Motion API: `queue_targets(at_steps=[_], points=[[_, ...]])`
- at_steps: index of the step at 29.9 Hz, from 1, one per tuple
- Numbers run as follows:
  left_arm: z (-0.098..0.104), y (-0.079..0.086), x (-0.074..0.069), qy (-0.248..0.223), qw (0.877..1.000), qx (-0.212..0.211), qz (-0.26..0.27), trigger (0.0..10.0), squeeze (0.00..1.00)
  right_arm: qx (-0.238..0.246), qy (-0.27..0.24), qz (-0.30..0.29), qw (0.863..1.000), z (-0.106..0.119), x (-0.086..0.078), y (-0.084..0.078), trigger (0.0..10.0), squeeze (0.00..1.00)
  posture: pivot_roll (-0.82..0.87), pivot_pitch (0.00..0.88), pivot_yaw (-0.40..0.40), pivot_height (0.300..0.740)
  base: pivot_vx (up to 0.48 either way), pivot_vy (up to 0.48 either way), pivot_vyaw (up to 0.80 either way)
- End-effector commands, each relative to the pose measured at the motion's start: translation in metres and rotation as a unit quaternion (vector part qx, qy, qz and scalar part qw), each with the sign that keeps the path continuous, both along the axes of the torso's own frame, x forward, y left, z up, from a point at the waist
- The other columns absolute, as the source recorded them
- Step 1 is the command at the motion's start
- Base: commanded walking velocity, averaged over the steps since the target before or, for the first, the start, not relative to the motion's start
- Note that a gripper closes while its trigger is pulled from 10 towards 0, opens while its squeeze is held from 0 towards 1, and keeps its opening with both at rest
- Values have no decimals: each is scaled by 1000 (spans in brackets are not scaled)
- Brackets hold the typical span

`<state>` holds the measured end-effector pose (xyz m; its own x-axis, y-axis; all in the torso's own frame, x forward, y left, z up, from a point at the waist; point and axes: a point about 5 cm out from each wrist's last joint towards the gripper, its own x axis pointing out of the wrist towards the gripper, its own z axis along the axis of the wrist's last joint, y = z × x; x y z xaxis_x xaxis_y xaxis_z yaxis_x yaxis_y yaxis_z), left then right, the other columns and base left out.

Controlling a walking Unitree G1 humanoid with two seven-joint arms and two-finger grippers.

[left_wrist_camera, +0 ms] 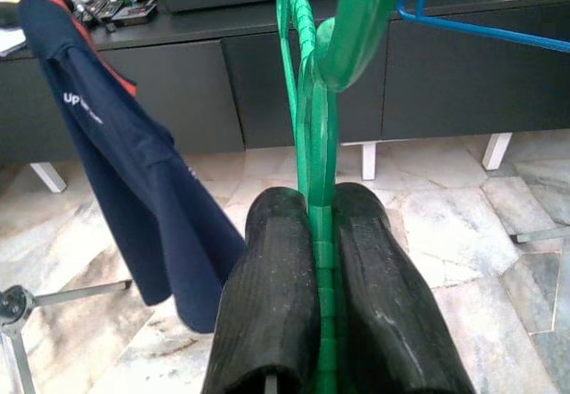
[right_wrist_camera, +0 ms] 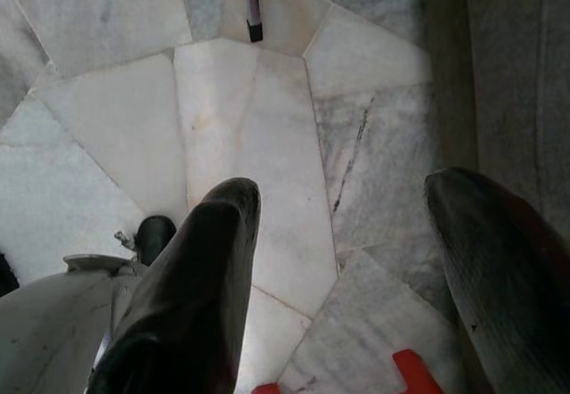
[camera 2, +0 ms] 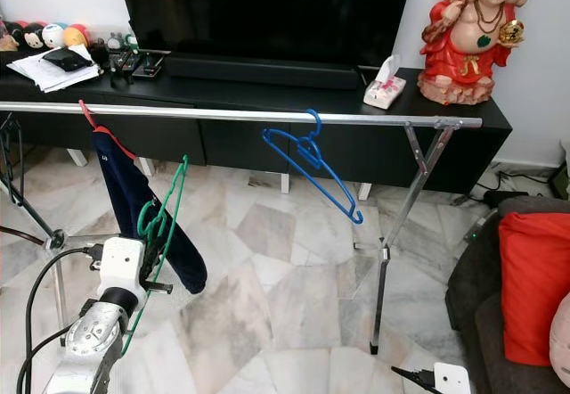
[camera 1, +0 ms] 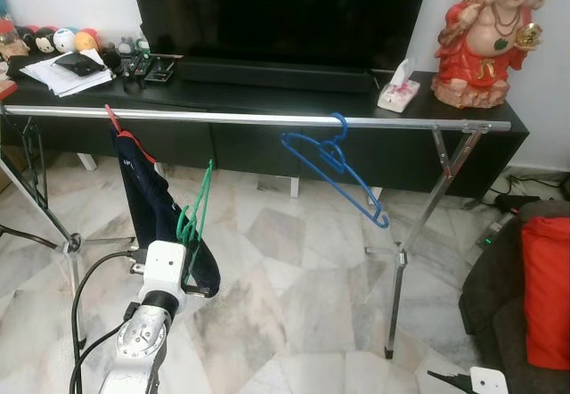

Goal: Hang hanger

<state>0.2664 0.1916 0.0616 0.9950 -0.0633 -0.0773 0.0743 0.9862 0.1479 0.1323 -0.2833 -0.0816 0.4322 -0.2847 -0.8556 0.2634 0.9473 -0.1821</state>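
A green hanger (camera 1: 196,211) is pinched upright between the two black fingers of my left gripper (left_wrist_camera: 322,202), with its hook (left_wrist_camera: 356,20) above the fingertips. The gripper sits below and in front of the silver rail (camera 1: 249,119) of a clothes rack. A blue hanger (camera 1: 338,167) hangs tilted on the rail right of centre. A navy garment (camera 1: 151,198) on a red hanger hangs at the rail's left, just beside the green hanger. My right gripper (right_wrist_camera: 343,193) hangs low over the marble floor, open, with nothing between its fingers.
The rack's folding legs (camera 1: 419,233) stand on the floor at both ends. Behind the rail is a black TV cabinet (camera 1: 267,140) with a television, papers, a tissue box (camera 1: 398,91) and a red statue (camera 1: 488,33). A dark sofa with a red cushion (camera 1: 545,287) is at the right.
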Motion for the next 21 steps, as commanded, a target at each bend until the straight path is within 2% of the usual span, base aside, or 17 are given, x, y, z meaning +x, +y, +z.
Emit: queue_targets(at_steps=[1,7,12,21], points=[[3,9,0,2,1000,5,6,10000,0,-3,-2,-9,1000,0,-2,-2,10000,0,-18,0,-18,740,300,0,0],[0,14,2,9,1000,4,11,10000,0,-6,-2,-19,1000,-1,-3,-1,10000,0,-26,0,-13,740,311,0,0],[4,19,10,0,1000,3,19,10000,0,-12,4,-26,1000,-2,-7,-1,10000,0,-28,0,-14,740,325,0,0],[6,19,9,-3,1000,7,8,10000,0,-13,5,-27,1000,-2,-10,-2,10000,0,-13,0,-21,740,330,0,0]])
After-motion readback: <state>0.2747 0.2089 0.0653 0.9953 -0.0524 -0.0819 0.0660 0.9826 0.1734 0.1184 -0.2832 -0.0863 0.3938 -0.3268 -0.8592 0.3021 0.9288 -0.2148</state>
